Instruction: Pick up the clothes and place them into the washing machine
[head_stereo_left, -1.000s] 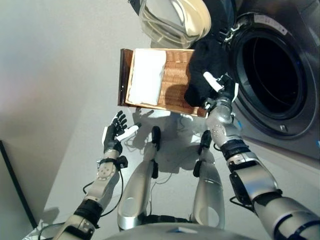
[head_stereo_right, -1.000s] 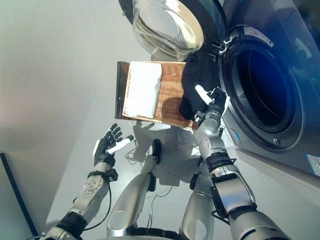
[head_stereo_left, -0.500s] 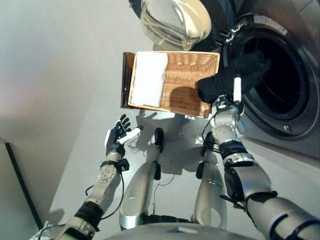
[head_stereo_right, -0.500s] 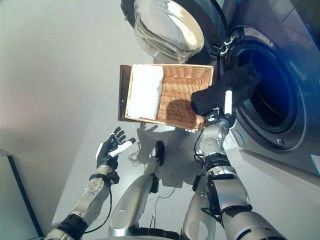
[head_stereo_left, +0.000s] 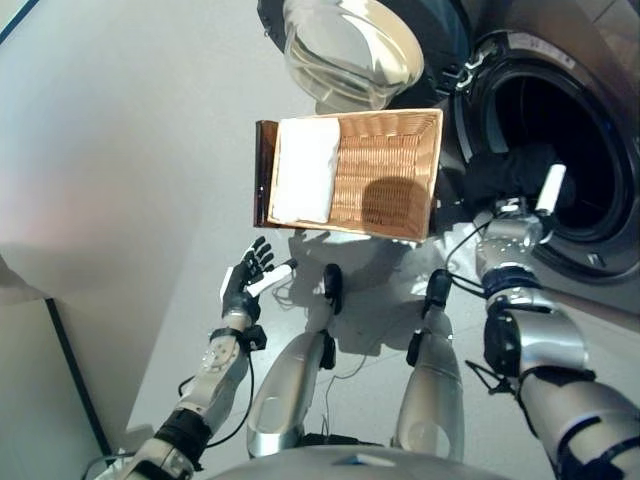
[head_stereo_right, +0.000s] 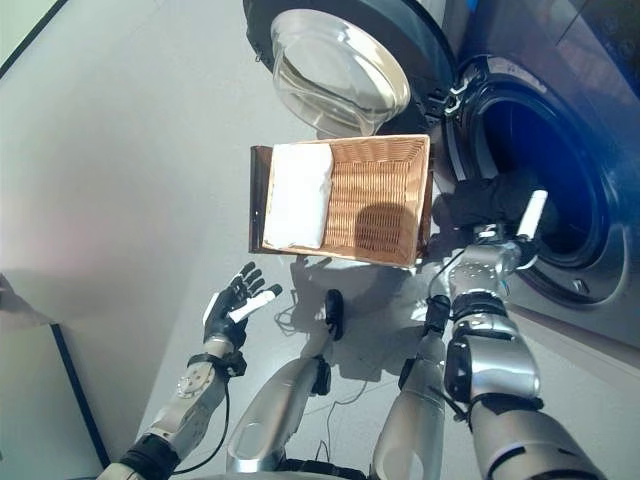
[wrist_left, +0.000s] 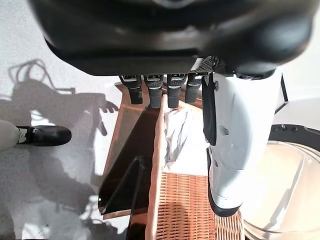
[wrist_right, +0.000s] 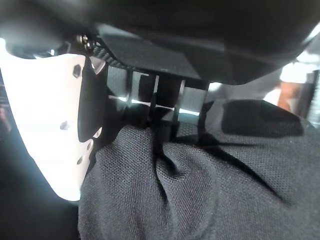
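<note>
A black garment (head_stereo_left: 508, 172) hangs at the lower rim of the washing machine's round opening (head_stereo_left: 565, 110), partly inside it. My right hand (head_stereo_left: 545, 190) is shut on it; in the right wrist view its fingers curl into the black mesh cloth (wrist_right: 200, 185). A wicker basket (head_stereo_left: 390, 160) sits on a dark wooden stand left of the opening, and a white cloth (head_stereo_left: 305, 170) fills its left part. My left hand (head_stereo_left: 248, 285) hovers open well above the floor, short of the basket, holding nothing; its wrist view looks along straight fingers (wrist_left: 152, 92) to the white cloth (wrist_left: 175, 132).
The washer's glass door (head_stereo_left: 350, 45) stands swung open beyond the basket. The machine's grey front (head_stereo_right: 600, 330) runs down the right side. Pale bare floor (head_stereo_left: 130, 150) lies to the left of the basket.
My right hand has carried the black garment from above the basket's right edge rightward to the washer's opening. The left hand stays open and idle. The view has shifted.
</note>
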